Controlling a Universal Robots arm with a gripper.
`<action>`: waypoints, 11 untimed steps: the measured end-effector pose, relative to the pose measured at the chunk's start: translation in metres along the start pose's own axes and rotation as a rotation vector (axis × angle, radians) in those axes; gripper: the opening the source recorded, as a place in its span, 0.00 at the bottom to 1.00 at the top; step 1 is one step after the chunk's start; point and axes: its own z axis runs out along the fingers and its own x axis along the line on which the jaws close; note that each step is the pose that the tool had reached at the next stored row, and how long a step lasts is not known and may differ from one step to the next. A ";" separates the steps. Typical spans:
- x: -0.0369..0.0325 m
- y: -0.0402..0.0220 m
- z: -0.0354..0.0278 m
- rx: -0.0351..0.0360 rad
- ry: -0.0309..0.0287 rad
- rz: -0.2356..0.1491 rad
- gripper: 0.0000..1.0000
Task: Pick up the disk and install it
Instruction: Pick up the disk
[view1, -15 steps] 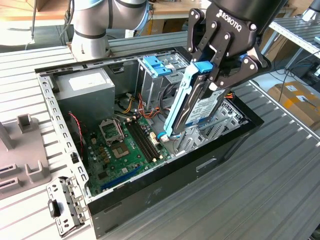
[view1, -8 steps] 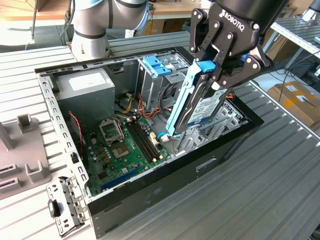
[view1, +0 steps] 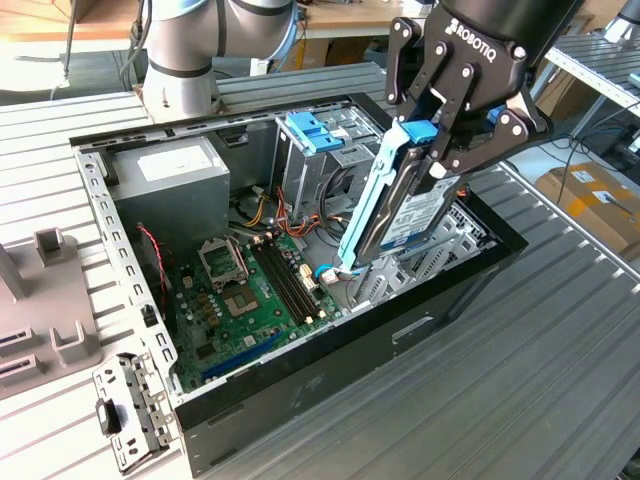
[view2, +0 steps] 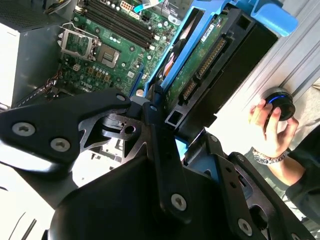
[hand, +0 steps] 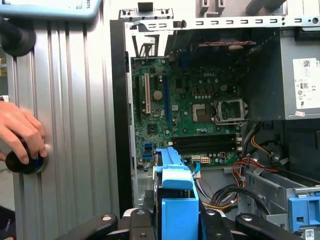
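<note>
My claw (view1: 432, 150) is clamped on the upper end of the disk (view1: 395, 215), with fingers pressing its light blue bracket from both sides. The disk hangs tilted over the open computer case (view1: 300, 400), its lower end still above the case. Outside the case, a person's hand (view2: 268, 127) grips a round black knob (view2: 280, 102) on the ribbed table (view1: 560, 330).

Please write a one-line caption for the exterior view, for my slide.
The gripper holds the disk, tilted, over the open computer case.
</note>
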 end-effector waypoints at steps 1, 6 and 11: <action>-0.0001 -0.0009 0.0000 0.0001 0.0003 0.000 0.36; -0.0004 -0.0055 -0.0001 0.0001 0.0018 0.000 0.36; -0.0010 -0.0137 -0.0002 0.0001 0.0022 0.000 0.36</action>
